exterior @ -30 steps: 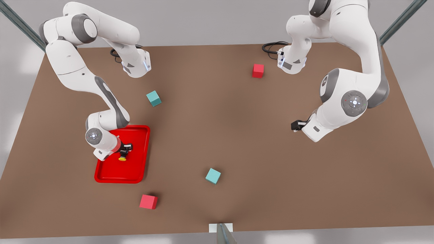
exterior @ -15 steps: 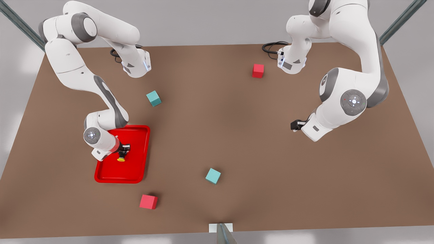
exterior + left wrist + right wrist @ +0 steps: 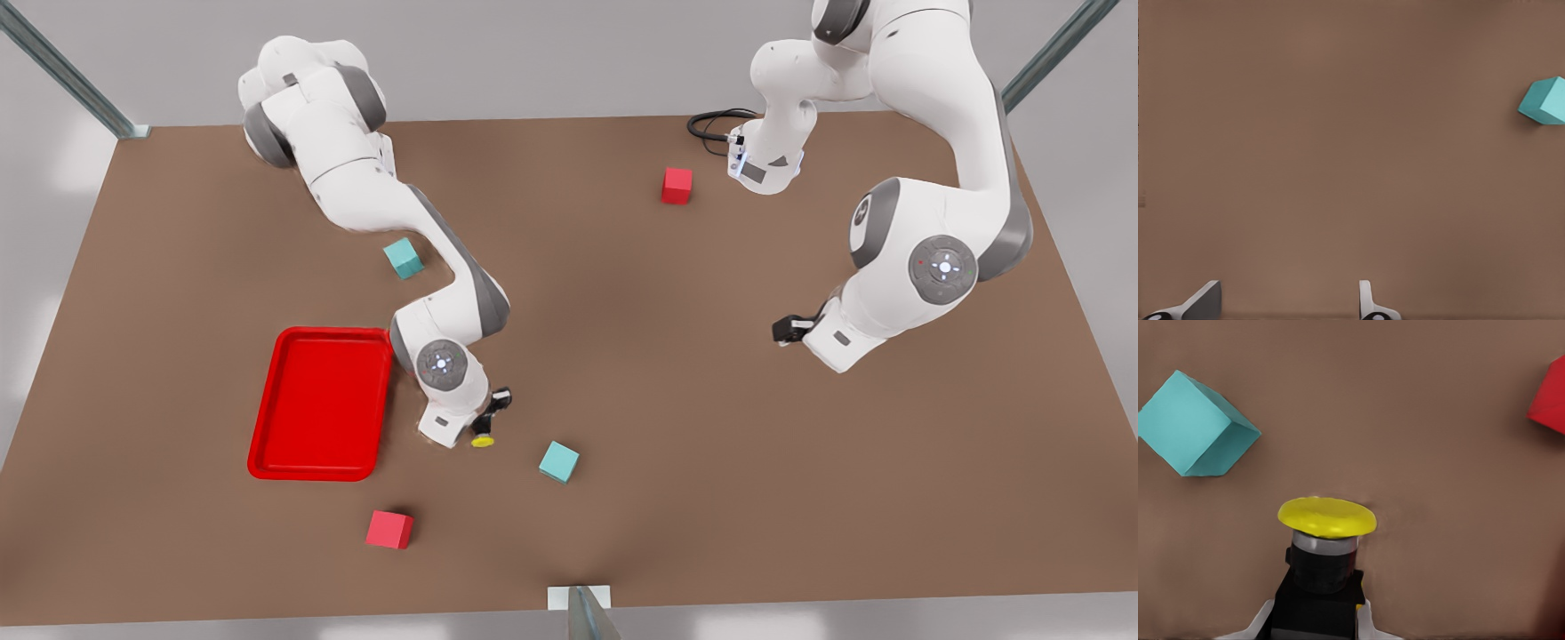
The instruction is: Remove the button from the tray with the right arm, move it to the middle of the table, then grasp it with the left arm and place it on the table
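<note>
The brown table [image 3: 622, 356] spreads wide beneath both arms. On the front view's left lies the red tray [image 3: 322, 404], with nothing in it. The right arm [image 3: 391, 213] reaches down just beside the tray's near corner, and its right gripper [image 3: 487, 425] is clamped around the dark body of the button [image 3: 483, 440], whose yellow cap points out toward a teal cube [image 3: 558, 461] close by on the table; the button is clear of the tray. The left arm [image 3: 933, 222] waits over the front view's right side, its left gripper [image 3: 787, 331] parted with nothing between the fingers [image 3: 1368, 303].
</note>
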